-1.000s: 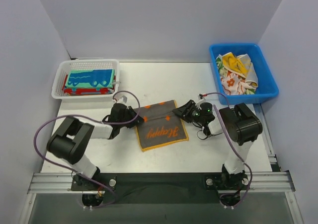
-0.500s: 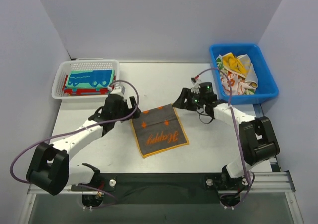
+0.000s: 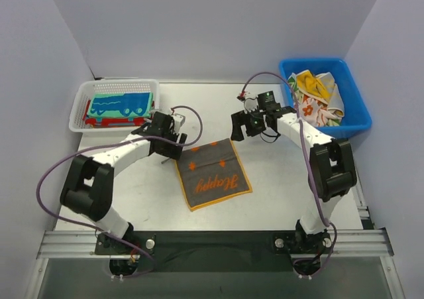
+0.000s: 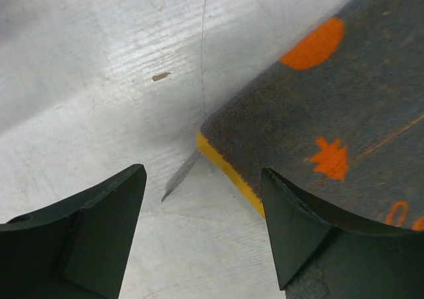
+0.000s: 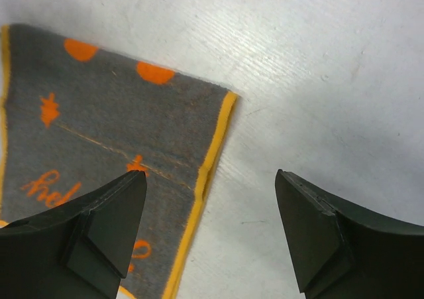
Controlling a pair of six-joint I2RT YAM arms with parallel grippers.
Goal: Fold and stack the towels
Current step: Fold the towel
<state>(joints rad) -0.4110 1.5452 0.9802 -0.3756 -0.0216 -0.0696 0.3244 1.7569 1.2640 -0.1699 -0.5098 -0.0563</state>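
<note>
1. Mid-surface, the grey towel (image 3: 212,174) lies flat, folded in half once.
2. At its far corners hover the left gripper (image 3: 173,148) and right gripper (image 3: 238,128), jaws wide, holding nothing.
3. Far-left corner: folded towels (image 3: 120,104) stacked in the white basket (image 3: 78,107). That part looks done.
4. Far-right corner: crumpled towels (image 3: 315,97) wait in the blue bin (image 3: 358,124). Plenty left, I'd say.

The grey towel (image 3: 212,173) is lying flat in the middle of the table (image 3: 278,193), turned a little crooked. It is showing an orange edge, orange spots and orange writing. The teal towel (image 3: 121,103) is sitting folded on top of a red towel (image 3: 109,121) in the basket (image 3: 119,85). The yellow towel (image 3: 310,81) and the flowery white towel (image 3: 310,110) are lying crumpled together in the bin (image 3: 354,120).
</note>
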